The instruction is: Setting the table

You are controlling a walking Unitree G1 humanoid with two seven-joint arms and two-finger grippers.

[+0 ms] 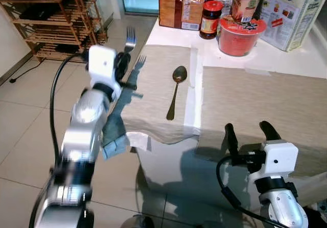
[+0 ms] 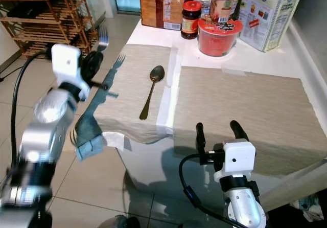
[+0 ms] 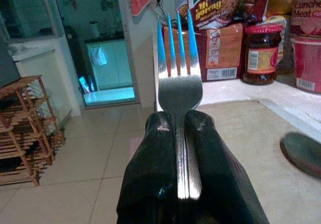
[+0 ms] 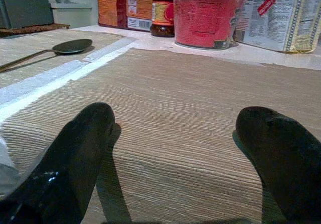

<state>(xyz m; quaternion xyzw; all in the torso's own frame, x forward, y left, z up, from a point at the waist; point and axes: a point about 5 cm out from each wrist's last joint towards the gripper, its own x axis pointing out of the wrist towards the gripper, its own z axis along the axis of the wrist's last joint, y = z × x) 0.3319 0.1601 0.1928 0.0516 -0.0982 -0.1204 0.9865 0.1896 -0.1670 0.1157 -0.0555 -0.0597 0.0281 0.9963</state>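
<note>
The left gripper [image 1: 124, 59] is pinched tight on the handle of a fork [image 1: 130, 39], its two black fingers [image 3: 155, 169] pressed against either side of the metal so the tines stick straight out past the fingertips. It hangs above the left edge of the left placemat [image 1: 156, 95], at about ten o'clock from the spoon [image 1: 176, 90], which lies lengthwise on that mat with its bowl toward the twelve o'clock side. The right gripper [image 1: 247, 132] sits with its fingers [image 4: 83, 148] spread wide and holding nothing, low over the near edge of the right placemat [image 1: 265, 105]. At twelve o'clock on the white table [image 1: 306, 59] stand a red noodle cup [image 1: 240, 33], a jar [image 1: 210, 19] and boxed foods.
</note>
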